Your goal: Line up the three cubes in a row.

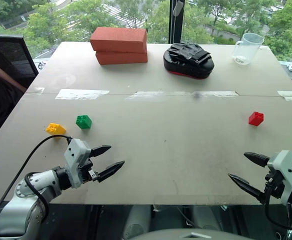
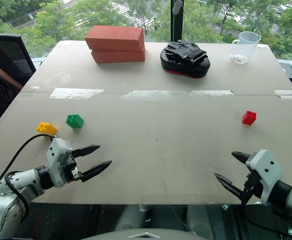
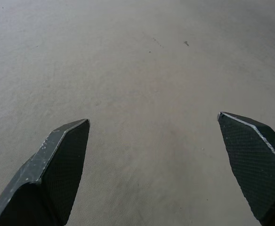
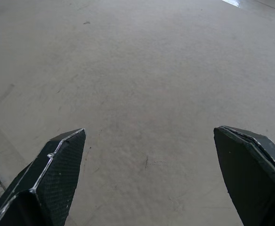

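a: what do the head views give that the wrist views don't?

b: the whole tabletop (image 1: 186, 150). on its left side lie the yellow cube (image 1: 55, 129) and the green cube (image 1: 83, 121), close together but apart, with the yellow one nearer the left edge. the red cube (image 1: 256, 118) sits alone near the right edge. toward the far edge are two stacked clay bricks (image 1: 120, 45), a black padded mitt (image 1: 188, 60) and a clear measuring jug (image 1: 247, 48). strips of tape (image 1: 82, 93) run across the middle, and a black chair (image 1: 11, 57) stands off the far left corner.

a: and the wrist views?

b: bare grey tabletop between each pair of black fingers (image 3: 64, 160), close enough to show small specks and scuffs. no cube appears between them.

a: where are the cubes relative to the claws?

b: the left gripper (image 1: 108, 161) hovers near the front edge on the left side, released, jaws spread wide and holding nothing. the yellow and green cubes lie just beyond it, toward the far edge and a little to its left. the right gripper (image 1: 248, 170) hovers by the front right corner, also released and empty. the red cube lies beyond it, toward the far edge.

a: how do the cubes look?

b: small studded plastic blocks, bright and solid-coloured, each resting flat on the tabletop. the yellow one looks lower and wider than the other two.
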Tool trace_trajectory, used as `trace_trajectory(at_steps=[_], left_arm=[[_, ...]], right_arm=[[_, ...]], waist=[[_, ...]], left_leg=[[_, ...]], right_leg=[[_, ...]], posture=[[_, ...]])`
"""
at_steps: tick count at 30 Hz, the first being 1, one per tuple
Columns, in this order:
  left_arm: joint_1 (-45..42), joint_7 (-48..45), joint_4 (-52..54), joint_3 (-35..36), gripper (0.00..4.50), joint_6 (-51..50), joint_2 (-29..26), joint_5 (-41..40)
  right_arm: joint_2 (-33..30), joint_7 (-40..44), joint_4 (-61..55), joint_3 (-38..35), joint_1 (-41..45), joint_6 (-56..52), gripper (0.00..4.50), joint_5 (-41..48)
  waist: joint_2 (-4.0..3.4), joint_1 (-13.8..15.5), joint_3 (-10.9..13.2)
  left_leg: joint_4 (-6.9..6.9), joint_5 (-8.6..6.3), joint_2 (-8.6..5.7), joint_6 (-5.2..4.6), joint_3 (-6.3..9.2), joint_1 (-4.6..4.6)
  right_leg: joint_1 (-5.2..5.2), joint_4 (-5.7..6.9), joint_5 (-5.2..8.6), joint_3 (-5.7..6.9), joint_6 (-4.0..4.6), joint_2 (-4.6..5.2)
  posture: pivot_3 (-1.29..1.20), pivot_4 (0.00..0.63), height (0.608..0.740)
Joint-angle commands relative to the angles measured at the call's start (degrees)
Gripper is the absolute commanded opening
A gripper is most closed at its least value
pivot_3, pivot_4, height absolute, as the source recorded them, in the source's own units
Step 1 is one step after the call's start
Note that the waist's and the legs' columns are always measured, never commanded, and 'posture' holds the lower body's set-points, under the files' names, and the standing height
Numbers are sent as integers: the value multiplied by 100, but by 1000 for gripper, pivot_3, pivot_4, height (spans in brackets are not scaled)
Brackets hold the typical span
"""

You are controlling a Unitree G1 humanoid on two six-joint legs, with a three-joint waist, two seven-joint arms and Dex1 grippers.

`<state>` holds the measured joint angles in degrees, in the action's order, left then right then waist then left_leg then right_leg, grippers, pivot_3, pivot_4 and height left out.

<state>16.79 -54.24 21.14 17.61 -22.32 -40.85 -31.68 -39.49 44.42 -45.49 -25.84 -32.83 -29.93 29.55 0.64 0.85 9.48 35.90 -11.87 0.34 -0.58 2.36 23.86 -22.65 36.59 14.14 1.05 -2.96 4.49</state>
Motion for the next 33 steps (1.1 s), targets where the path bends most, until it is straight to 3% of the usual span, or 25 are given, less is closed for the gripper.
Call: trace_trajectory(at_steps=[1, 3, 6, 10, 15, 22, 32, 33], left_arm=[[-222, 40, 290, -75, 4444, -128, 90, -313], [-659, 108, 633, -351, 4444, -489, 132, -667], [-1069, 17, 995, -623, 4444, -813, 23, -934], [-1669, -33, 1257, -897, 4444, -1170, -143, -1225], [-2589, -37, 1265, -1284, 4444, -1554, -194, -1449], [-2854, 103, 1332, -1349, 4444, -1790, -151, -1623], [-2813, 332, 1414, -1375, 4444, -1721, -42, -1561], [-2795, 355, 1433, -1375, 4500, -1725, -33, -1562]], right_arm=[[333, -548, -118, -63, 237, 29, 4500, -11], [695, -1539, -202, -41, 801, -470, 4500, -74], [678, -2447, -245, -120, 1423, -1652, 4500, -274], [549, -3205, 126, -390, 2393, -3038, 4500, -288], [847, -3898, 1467, -621, 4496, -4627, 4500, -263], [1083, -4132, 2708, -447, 5841, -4823, 4500, -506], [1073, -4128, 4431, 173, 6541, -3978, 4500, -1093], [1061, -4071, 4564, 235, 6577, -3875, 3973, -1120]], waist=[[0, -1, 0], [11, 10, 6], [19, 2, 10], [22, -8, 10], [24, -30, 16], [22, -24, 18], [21, -95, 19], [21, -114, 19]], left_leg=[[0, 0, 0, 0, 0, 0], [-5, -3, 1, -2, -4, -2], [11, -3, 2, -2, -15, 2], [15, -2, 2, -5, -36, -7], [18, -1, -1, -6, -46, -8], [11, -3, -6, -7, -54, 3], [18, -6, -8, -15, -68, -1], [20, -6, -8, -16, -68, -1]], right_leg=[[0, 0, 0, 0, 0, -1], [-1, 0, 0, 9, 0, -6], [-3, 2, 0, 0, -2, -28], [-5, 5, -5, -26, 4, -36], [-7, 16, -16, -32, 21, -58], [-7, 21, -31, -47, 9, -93], [-7, 22, -34, -61, 3, -92], [-6, 22, -36, -62, 1, -93]], posture=[[0, 150, 740], [0, 150, 740], [0, 150, 740], [0, 150, 740], [0, 150, 740], [0, 150, 740], [0, 150, 740], [0, 150, 740]])
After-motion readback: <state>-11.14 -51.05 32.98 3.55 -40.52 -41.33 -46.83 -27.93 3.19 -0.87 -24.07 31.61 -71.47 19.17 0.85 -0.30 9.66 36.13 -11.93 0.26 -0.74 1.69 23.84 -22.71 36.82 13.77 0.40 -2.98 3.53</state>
